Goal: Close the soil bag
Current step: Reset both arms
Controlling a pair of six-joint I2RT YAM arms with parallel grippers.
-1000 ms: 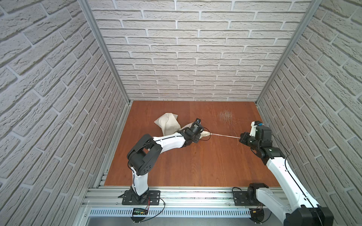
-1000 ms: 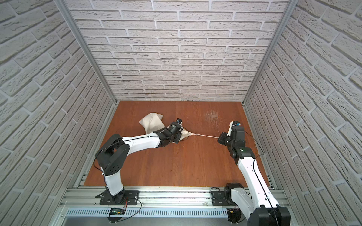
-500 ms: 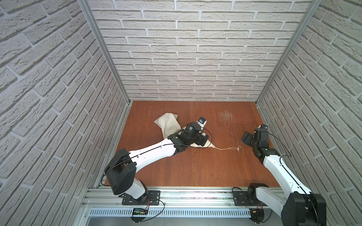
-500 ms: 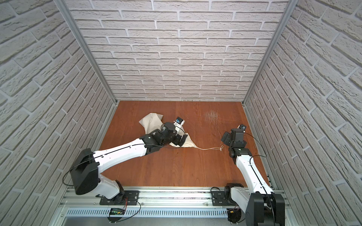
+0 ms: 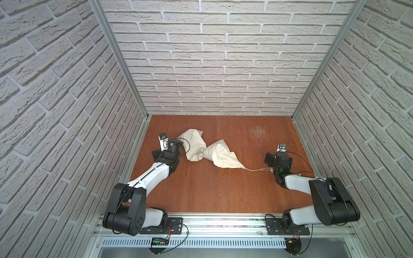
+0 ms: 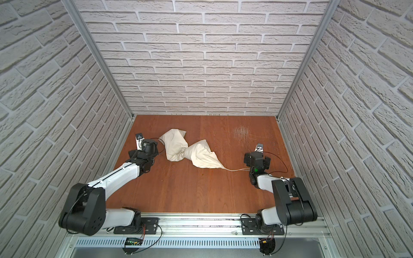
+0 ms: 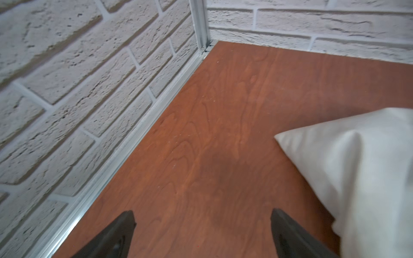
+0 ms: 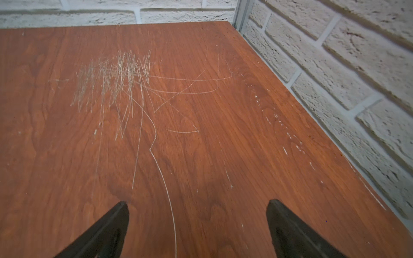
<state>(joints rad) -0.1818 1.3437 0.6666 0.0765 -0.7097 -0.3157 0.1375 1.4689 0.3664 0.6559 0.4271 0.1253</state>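
Note:
The soil bag (image 5: 220, 154) (image 6: 202, 155) is a cream sack lying on the wooden table (image 5: 201, 192), pinched in at its middle. Its right end is drawn to a point, and a thin pale cord (image 5: 257, 175) (image 6: 237, 169) trails slack from there to the right arm. My left gripper (image 5: 164, 146) (image 7: 202, 214) stands open over bare wood just left of the bag (image 7: 357, 167), apart from it. My right gripper (image 5: 279, 155) (image 8: 197, 203) is open over bare wood beyond the cord's end. The bag is out of the right wrist view.
White brick walls close in the table on three sides, with metal posts (image 5: 145, 116) at the back corners. A patch of pale scratches (image 5: 257, 131) (image 8: 116, 78) marks the wood at the back right. Both arm bases sit on the front rail (image 5: 223, 223).
Both grippers have opened and let go. The left arm drew back left, off the bag, and the right arm drew back from the cord. The cord, taut before, now lies slack.

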